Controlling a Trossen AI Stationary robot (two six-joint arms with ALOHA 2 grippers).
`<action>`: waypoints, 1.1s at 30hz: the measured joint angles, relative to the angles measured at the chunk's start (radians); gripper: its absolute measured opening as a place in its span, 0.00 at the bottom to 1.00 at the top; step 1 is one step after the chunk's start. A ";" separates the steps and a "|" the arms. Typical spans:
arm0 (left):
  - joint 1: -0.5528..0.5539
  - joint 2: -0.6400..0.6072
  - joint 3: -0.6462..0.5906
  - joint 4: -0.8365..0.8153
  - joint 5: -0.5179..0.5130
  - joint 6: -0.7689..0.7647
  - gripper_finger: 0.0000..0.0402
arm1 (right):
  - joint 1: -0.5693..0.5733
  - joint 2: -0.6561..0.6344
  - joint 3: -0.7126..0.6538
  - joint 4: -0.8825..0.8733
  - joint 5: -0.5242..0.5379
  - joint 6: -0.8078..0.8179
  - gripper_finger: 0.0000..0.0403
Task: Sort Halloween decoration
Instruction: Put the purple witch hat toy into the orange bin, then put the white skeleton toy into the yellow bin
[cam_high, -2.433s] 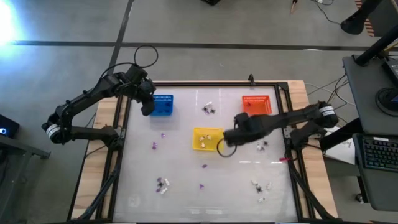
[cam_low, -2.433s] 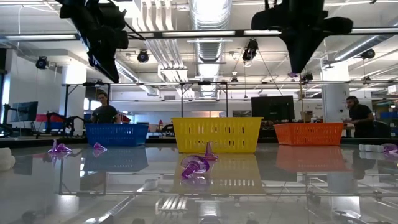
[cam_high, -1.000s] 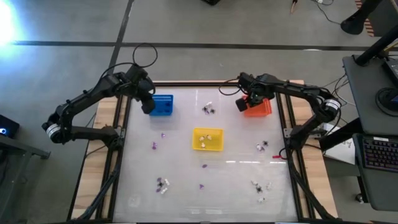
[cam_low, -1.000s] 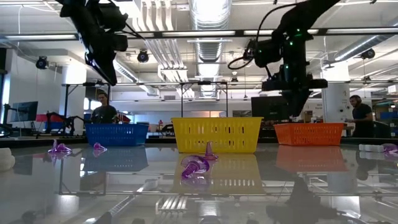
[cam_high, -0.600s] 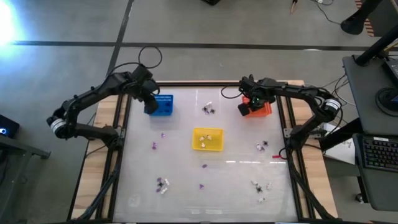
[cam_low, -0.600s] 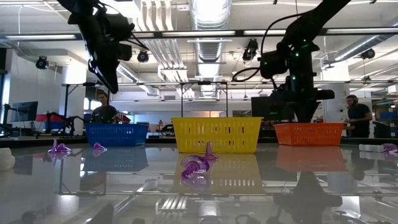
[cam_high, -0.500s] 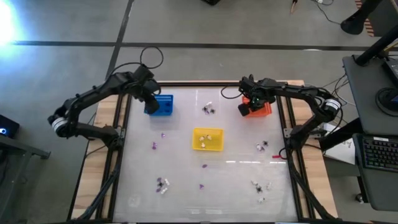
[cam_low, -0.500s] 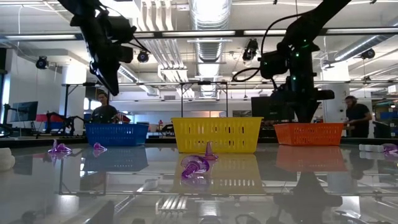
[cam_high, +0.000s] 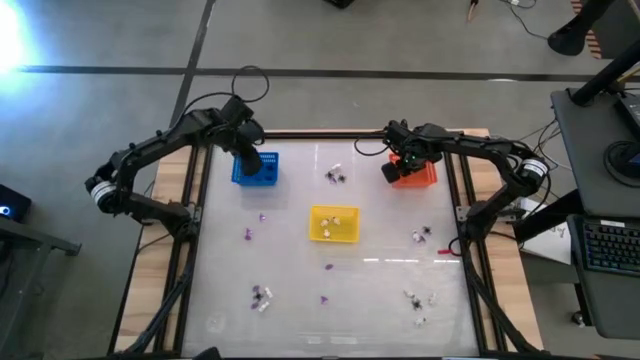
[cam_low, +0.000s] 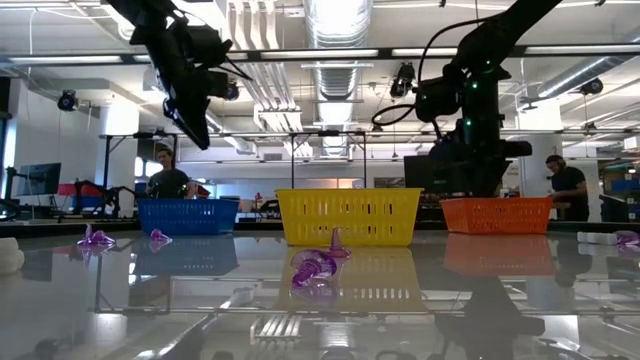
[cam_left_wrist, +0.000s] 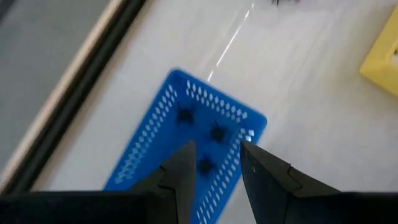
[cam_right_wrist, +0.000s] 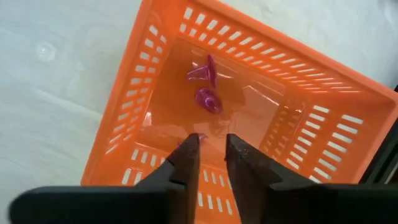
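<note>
Purple trinkets (cam_right_wrist: 207, 87) lie on the floor of the orange mesh basket (cam_right_wrist: 155, 81), and a further purple piece is glimpsed just at the tips of the right end effector (cam_right_wrist: 211, 149), which hangs directly over that basket (cam_high: 413, 168). Its fingers are seen a little apart with a narrow gap between them; whether the piece at the tips is gripped or already free cannot be told. The step in hand is judged to be the drop of a purple piece into the orange basket.

For a clean drop, the fingers should be parted fully while the tips are kept inside the basket's rim, and the arm should be lifted straight up so that the light basket is not nudged or dragged along.

Black spidery trinkets (cam_left_wrist: 210, 133) lie in the blue mesh basket (cam_left_wrist: 155, 127), over which the left end effector (cam_left_wrist: 213, 158) is held, with its fingers parted and nothing between them.

The yellow mesh basket (cam_high: 333, 223) holds pale pieces. On the tabletop (cam_high: 380, 300), more decorations are left unsorted: purple pieces (cam_high: 248, 234) toward the left arm's side, a black-and-white cluster (cam_high: 335, 177) between the blue and orange baskets, and mixed ones (cam_high: 418, 299) near the front.
</note>
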 joint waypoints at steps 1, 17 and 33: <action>0.000 0.008 0.012 0.006 0.000 0.011 0.27 | 0.000 0.000 0.000 -0.001 -0.001 0.001 0.22; -0.010 0.362 0.339 0.054 0.138 0.107 0.38 | 0.000 -0.001 0.182 -0.055 -0.014 -0.060 0.29; -0.104 0.601 0.462 0.173 0.257 0.167 0.38 | 0.000 -0.003 0.396 -0.089 -0.010 -0.180 0.25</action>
